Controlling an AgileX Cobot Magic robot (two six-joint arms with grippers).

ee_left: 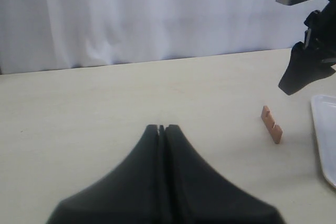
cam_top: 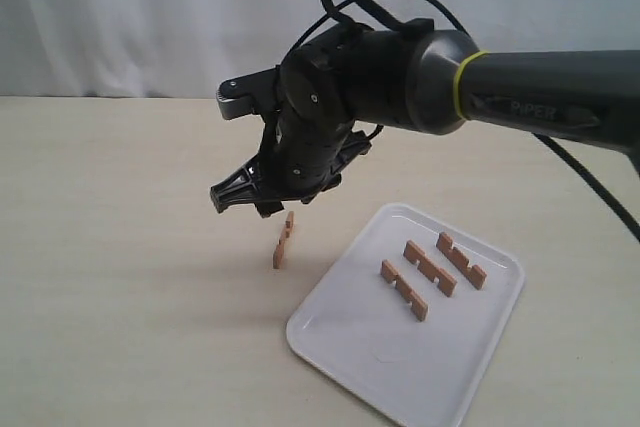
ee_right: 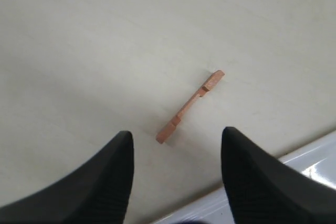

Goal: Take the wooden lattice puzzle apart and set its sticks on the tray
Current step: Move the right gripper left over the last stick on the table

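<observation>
No assembled lattice puzzle is in view, only separate sticks. One notched wooden stick (cam_top: 283, 242) (ee_left: 272, 124) (ee_right: 189, 107) lies on the table left of the white tray (cam_top: 330, 332) (ee_right: 315, 156) (ee_left: 325, 145). Three sticks (cam_top: 432, 272) lie side by side on the tray. My right gripper (cam_top: 250, 199) (ee_right: 177, 145) hangs open above the lone stick, nothing between its fingers. My left gripper (ee_left: 161, 128) is shut and empty, high over the table well left of that stick, and is not in the exterior view.
The beige table (cam_top: 120, 247) runs to a white curtain (cam_top: 120, 17) behind. The right arm's dark body (cam_top: 380, 77) and cable stretch over the tray from the right.
</observation>
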